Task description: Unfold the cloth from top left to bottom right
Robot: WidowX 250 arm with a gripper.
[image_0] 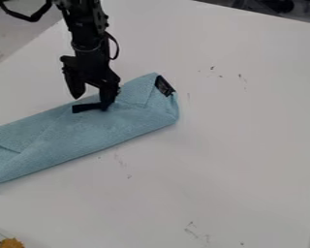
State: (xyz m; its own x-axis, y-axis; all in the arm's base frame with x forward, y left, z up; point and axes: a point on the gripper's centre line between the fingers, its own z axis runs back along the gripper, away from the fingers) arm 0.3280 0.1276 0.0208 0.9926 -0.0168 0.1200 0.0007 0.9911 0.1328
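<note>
- Gripper (91, 100) held at the upper long edge of the blue cloth (86, 133), fingers parted; position presumably chosen so a top layer can be pinched.
- Cloth laid as a folded, slanting band, left edge to mid-view; dark tag (164, 85) exposed at right end.
- White table (235, 145) scuffed; yellow object (10, 243) seen lower left.

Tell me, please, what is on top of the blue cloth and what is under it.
Over the blue cloth is the black gripper, perhaps touching; a black tag sits near the cloth's right end. Beneath is the white table; anything covered between them cannot be seen.
</note>
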